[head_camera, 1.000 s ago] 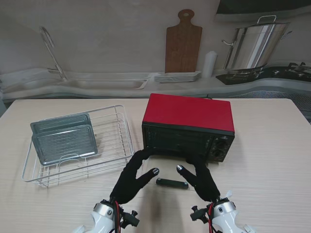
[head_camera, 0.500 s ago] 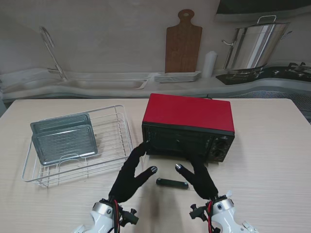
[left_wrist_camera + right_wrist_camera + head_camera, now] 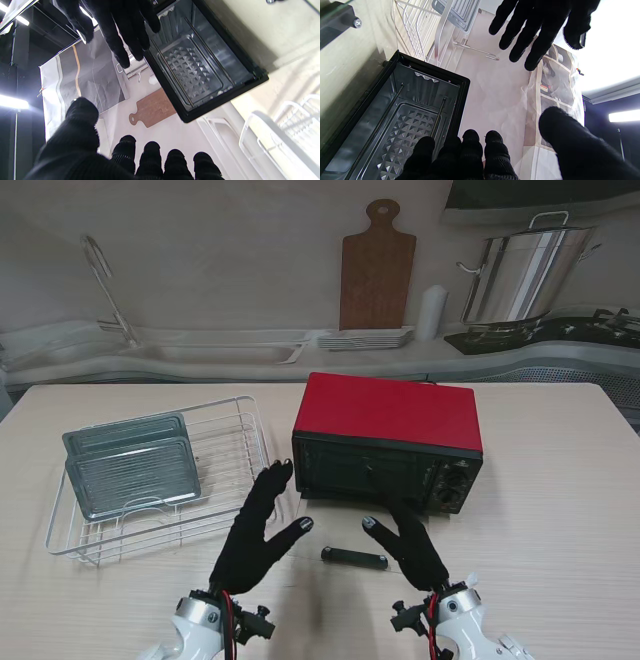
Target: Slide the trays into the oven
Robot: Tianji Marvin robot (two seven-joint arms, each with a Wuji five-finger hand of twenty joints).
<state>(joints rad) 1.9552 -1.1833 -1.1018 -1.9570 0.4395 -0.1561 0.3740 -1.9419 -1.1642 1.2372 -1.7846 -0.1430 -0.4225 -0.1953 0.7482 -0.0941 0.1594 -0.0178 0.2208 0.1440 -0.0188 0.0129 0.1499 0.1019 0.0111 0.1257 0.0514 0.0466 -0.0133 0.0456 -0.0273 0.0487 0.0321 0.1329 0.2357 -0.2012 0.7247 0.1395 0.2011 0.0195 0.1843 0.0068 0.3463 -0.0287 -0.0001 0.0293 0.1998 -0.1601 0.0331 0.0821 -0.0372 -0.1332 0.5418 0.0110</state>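
The red oven (image 3: 385,412) stands mid-table. Its glass door lies flat toward me, with the dark handle (image 3: 353,557) between my hands. Both wrist views look into the oven's cavity (image 3: 192,67) (image 3: 402,120), which has a patterned metal floor. Two ribbed metal trays (image 3: 133,477) (image 3: 125,432) lean upright in the white wire rack (image 3: 255,470) left of the oven. My left hand (image 3: 256,532) (image 3: 100,160) hovers open between rack and oven, fingers spread. My right hand (image 3: 408,548) (image 3: 480,160) is open over the door's right part and holds nothing.
Behind the table runs a counter with a wooden cutting board (image 3: 377,268), a stack of plates (image 3: 367,338), a steel pot (image 3: 520,275) and a faucet (image 3: 105,285) over a sink. The rack's wire rim (image 3: 252,135) lies close beside my left hand.
My left hand has drawn away from the oven front and swung left toward the rack, fingers spreading. My right hand has stayed nearly in place. Trays and oven are unmoved.
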